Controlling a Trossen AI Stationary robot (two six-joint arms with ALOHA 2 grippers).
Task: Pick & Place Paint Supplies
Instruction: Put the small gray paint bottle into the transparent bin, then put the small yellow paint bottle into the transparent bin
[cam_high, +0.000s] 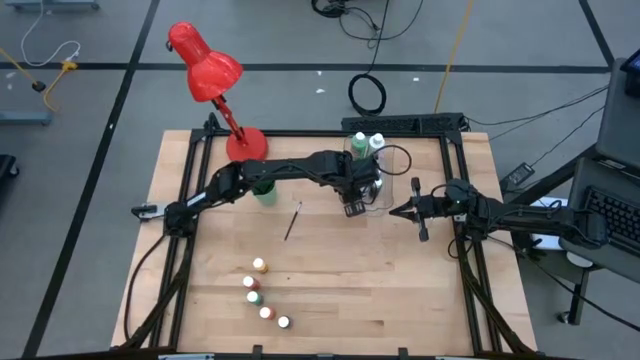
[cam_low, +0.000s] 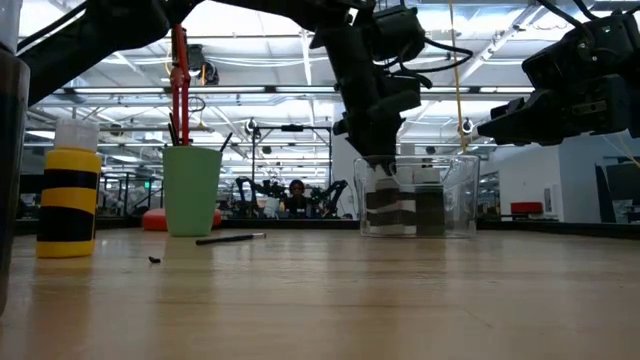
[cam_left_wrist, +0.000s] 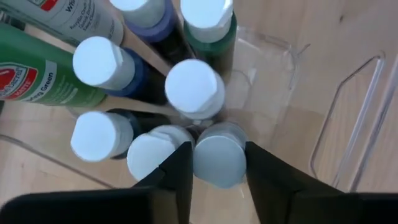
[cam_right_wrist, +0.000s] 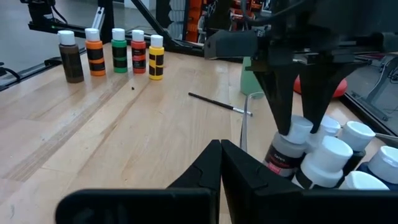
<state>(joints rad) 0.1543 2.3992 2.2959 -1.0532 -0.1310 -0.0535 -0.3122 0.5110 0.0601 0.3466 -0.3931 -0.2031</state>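
A clear bin (cam_high: 388, 190) at mid table holds several white-capped paint bottles (cam_left_wrist: 193, 87). A green bottle (cam_left_wrist: 43, 81) and a white one (cam_left_wrist: 68, 15) stand in it too. My left gripper (cam_left_wrist: 219, 180) reaches down into the bin, opening around a grey-labelled bottle (cam_right_wrist: 283, 152). My right gripper (cam_right_wrist: 221, 149) hovers shut, just right of the bin, touching nothing. A thin brush (cam_high: 293, 222) lies flat on the table. Several small bottles (cam_high: 265, 295) stand in a row near the front edge. Brushes stick up out of a green cup (cam_low: 192, 190). My left gripper has the bottle's white cap (cam_left_wrist: 219, 155) between its two fingers (cam_left_wrist: 183, 174), one on each side. The fingers come steeply from above, pointing down into the bin. The bottle stands upright among the others, its base (cam_low: 385, 228) low in the bin.
A red desk lamp (cam_high: 215, 85) stands at the far left of the table, its base beside the green cup. The bin's clear walls (cam_left_wrist: 348, 124) rise around the bottles. Bare wood lies between the bin and the bottle row. Cables run across the floor beyond.
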